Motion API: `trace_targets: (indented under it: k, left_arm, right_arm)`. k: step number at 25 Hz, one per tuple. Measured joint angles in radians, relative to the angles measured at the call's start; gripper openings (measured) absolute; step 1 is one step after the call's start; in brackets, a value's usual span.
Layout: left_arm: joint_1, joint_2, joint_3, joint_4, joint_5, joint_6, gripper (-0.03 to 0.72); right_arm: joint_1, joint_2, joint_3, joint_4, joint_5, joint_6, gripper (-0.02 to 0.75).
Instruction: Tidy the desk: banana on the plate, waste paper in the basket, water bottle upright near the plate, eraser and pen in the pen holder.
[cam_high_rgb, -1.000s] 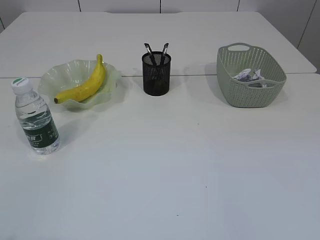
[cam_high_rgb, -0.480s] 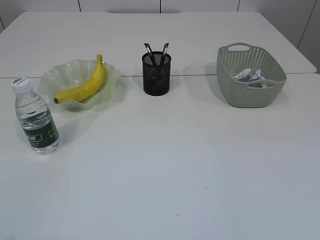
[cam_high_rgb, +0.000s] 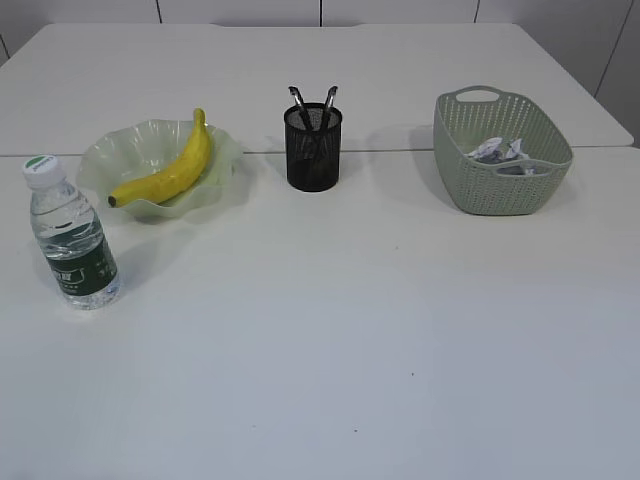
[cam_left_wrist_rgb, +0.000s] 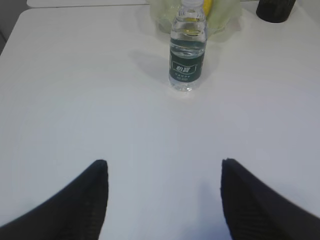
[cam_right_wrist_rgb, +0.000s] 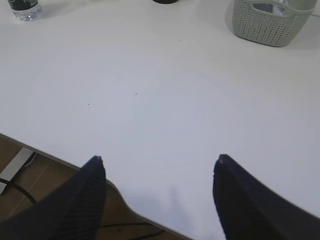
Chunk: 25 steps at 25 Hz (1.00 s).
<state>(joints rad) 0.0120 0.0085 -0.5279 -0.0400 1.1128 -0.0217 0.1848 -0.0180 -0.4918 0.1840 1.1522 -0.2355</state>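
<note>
A yellow banana (cam_high_rgb: 168, 166) lies on the pale green plate (cam_high_rgb: 110, 148). A water bottle (cam_high_rgb: 71, 238) stands upright in front of the plate; it also shows in the left wrist view (cam_left_wrist_rgb: 187, 47). Two pens (cam_high_rgb: 313, 106) stand in the black mesh pen holder (cam_high_rgb: 313, 148); no eraser shows. Crumpled waste paper (cam_high_rgb: 497, 151) lies in the green basket (cam_high_rgb: 500, 185). My left gripper (cam_left_wrist_rgb: 164, 167) is open and empty above the table, back from the bottle. My right gripper (cam_right_wrist_rgb: 157, 164) is open and empty over the table's front edge. Neither gripper shows in the exterior view.
The white table (cam_high_rgb: 340, 320) has a seam running across behind the plate and basket. In the right wrist view the table's front edge (cam_right_wrist_rgb: 55, 159) shows, with floor below, and the basket (cam_right_wrist_rgb: 267, 22) stands at the top right.
The waste paper in the basket has not shifted. Nothing has moved.
</note>
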Motion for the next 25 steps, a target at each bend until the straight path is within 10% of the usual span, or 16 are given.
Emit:
trace_targets:
  k: [25]
  left_arm:
    - [0.000,0.000,0.000,-0.050,0.000,0.058,0.470]
  right_arm:
    - [0.000,0.000,0.000,0.021,0.000,0.000,0.501]
